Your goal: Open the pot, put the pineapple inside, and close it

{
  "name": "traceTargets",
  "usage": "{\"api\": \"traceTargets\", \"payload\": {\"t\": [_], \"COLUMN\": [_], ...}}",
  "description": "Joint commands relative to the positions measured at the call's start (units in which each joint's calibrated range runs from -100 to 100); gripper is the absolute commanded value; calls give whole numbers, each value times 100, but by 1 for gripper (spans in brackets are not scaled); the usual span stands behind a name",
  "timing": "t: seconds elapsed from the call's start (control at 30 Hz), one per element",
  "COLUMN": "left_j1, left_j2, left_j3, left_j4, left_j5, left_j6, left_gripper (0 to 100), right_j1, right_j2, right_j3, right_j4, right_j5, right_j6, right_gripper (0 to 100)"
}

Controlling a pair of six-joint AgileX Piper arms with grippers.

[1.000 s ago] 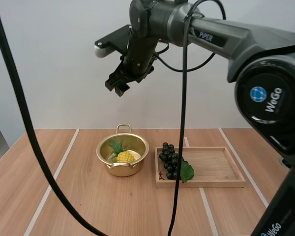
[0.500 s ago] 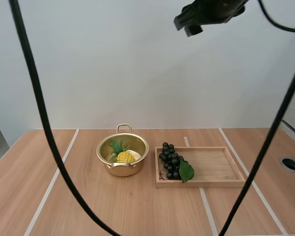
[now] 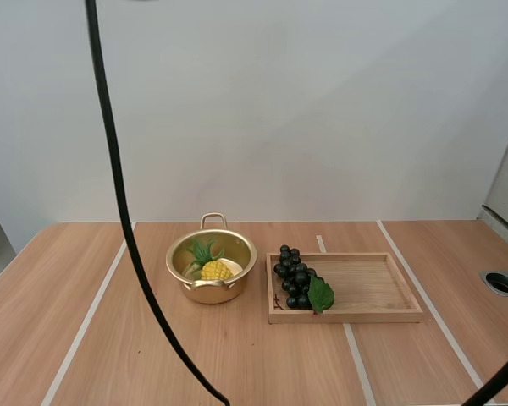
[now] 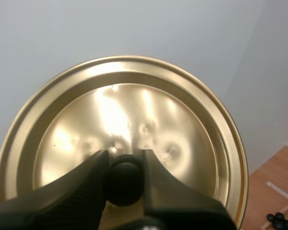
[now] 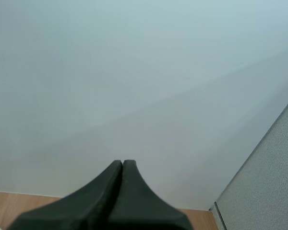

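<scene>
Your small round gold metal pot [image 3: 210, 293] stands open on the wooden desk [image 3: 195, 355], its loop handle turned away from you. The little yellow toy pineapple with green leaves [image 3: 213, 269] already lies inside it, resting on the bottom and leaning toward the pot's near wall. So two steps look done: the pot is open and the fruit is in. As far as you can judge from here, only the closing is left.

Your left claw [image 4: 124, 162] is clenched on the round black knob [image 4: 124, 177] of the shiny gold metal lid [image 4: 182, 120], one finger on each side of it, so the lid hangs from that grip with its domed top facing the wrist. It is held up against the pale wall, clear of the desk. How far it sits from the pot, and on which side, you cannot tell. It needs to come over the pot's mouth and settle level on the rim before you let go.

Your right claw [image 5: 122, 165] is clenched on nothing, its fingers lying together as one wedge, and it is well away from the pot.

Just to the right of the pot sits a shallow rectangular wooden tray [image 3: 372, 288], with a bunch of dark grapes and a green leaf [image 3: 294, 279] at the end nearest the pot. Neither is part of this job.
</scene>
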Motion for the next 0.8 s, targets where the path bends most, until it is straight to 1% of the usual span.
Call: {"api": "traceTargets", "payload": {"t": [0.0,0.13,0.3,0.43,0.63,0.77], "left_j1": [-14,-14,-14,-14,-14,-14], "left_j2": [102,329,682,957,1349,1677], "left_j3": [427,1129,2019,2756,3773,4257], "left_j4": [-325,-413,-426,-426,-464,-478], "left_j5": [0,-142,-306,-758,-1375,-1673], "left_j6": [-68,-57,40,76,369,400], "left_gripper": [0,0,0,0,0,0], "right_j1": [-19,-19,-19,-19,-19,-19], "right_j2": [-173,-200,-200,-200,-200,-200], "right_j3": [314,1019,2020,2825,3638,4082], "right_j4": [-62,-169,-221,-221,-221,-221], "right_j5": [-44,-471,-1361,-2170,-2960,-3321], "right_j6": [63,63,63,63,63,63], "right_gripper": [0,0,0,0,0,0]}}
